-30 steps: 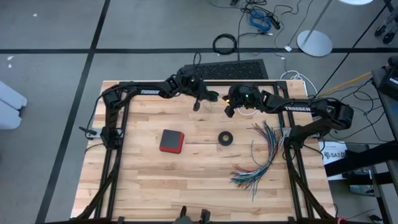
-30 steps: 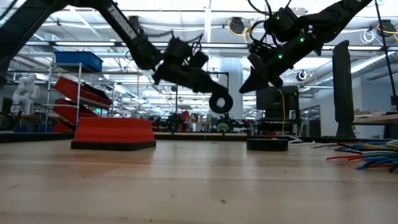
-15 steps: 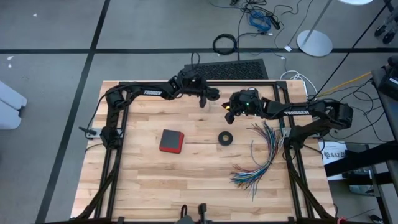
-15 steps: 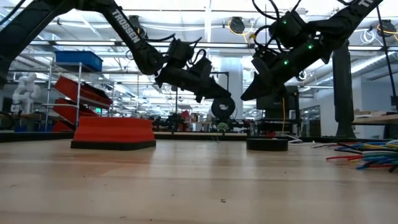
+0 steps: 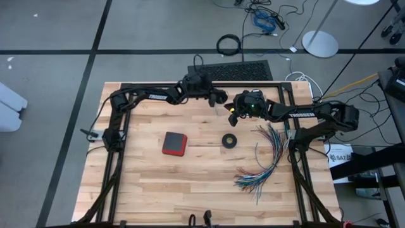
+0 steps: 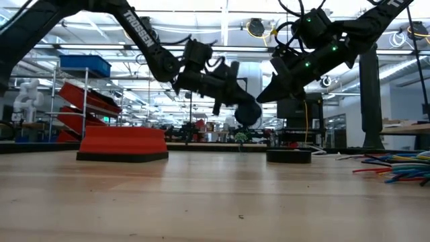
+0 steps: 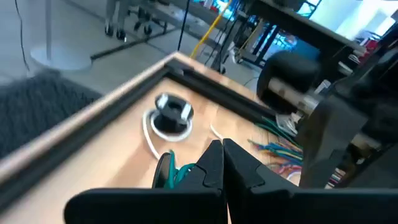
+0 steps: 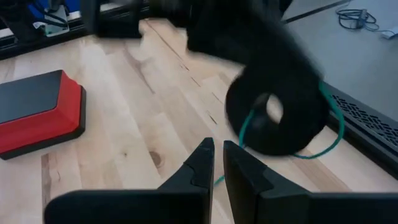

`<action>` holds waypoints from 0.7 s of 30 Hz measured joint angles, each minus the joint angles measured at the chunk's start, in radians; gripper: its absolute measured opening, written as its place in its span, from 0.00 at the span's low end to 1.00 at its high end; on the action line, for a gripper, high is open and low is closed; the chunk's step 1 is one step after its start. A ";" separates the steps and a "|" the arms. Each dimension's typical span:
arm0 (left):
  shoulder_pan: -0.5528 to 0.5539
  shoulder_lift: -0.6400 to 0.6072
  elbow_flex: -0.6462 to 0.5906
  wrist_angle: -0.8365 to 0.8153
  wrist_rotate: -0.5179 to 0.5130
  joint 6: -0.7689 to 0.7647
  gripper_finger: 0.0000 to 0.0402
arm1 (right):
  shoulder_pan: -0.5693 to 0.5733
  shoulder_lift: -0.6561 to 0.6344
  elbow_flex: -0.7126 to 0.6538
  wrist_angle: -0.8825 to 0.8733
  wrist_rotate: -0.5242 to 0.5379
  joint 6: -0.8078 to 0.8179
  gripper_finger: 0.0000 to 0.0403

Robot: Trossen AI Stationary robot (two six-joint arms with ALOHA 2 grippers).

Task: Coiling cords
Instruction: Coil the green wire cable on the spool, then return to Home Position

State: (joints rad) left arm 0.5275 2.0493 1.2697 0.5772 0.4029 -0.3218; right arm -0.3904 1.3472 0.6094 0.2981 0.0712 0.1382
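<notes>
Left claw, pinched shut on the teal-green cord, is hovering beside the narrowly parted right claw, which has the same cord at its fingertips; tugging risks snagging the white cord.

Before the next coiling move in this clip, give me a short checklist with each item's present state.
1. Left gripper shut on the teal-green cord: ok.
2. Right gripper gripping any cord: cannot tell; its fingers look nearly closed.
3. White cord with its round piece lying free on the table: ok.
4. Multicoloured wires away from both grippers: ok.
5. Red block out of the way: ok.
</notes>
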 joint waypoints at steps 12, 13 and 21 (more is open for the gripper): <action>-0.026 0.174 0.073 0.113 -0.046 -0.355 0.07 | 0.000 -0.005 0.000 -0.066 -0.026 -0.019 0.06; -0.027 0.174 0.080 0.123 -0.061 -0.368 0.08 | 0.000 -0.008 0.001 -0.075 -0.040 -0.018 0.06; -0.026 0.176 0.084 0.120 -0.043 -0.380 0.27 | 0.005 -0.101 0.001 -0.171 -0.049 -0.043 0.06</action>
State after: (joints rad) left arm 0.5014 2.2253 1.3537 0.6975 0.3598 -0.7018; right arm -0.3851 1.2458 0.6102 0.1269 0.0222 0.0950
